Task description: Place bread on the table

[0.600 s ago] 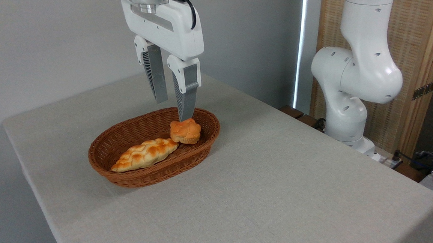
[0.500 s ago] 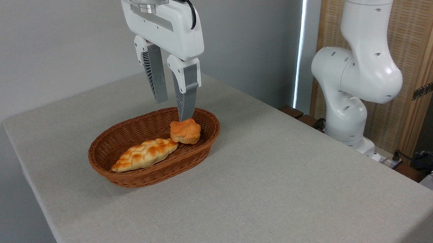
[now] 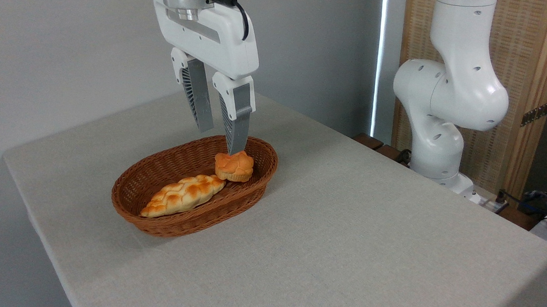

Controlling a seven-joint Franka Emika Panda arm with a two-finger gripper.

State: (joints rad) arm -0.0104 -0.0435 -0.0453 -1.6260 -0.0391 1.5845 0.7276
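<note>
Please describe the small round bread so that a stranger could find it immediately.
On the light grey table stands a brown oval wicker basket. At its right end lies the small orange-golden bun. Unlike the long pale braided loaf beside it, it is round and knobbly.

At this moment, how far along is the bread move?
Done: nothing on the table yet. In hand: the open gripper hangs well above the bread, which sits in the basket beside the braided loaf. Left: grasp, lift out, set on the table.
</note>
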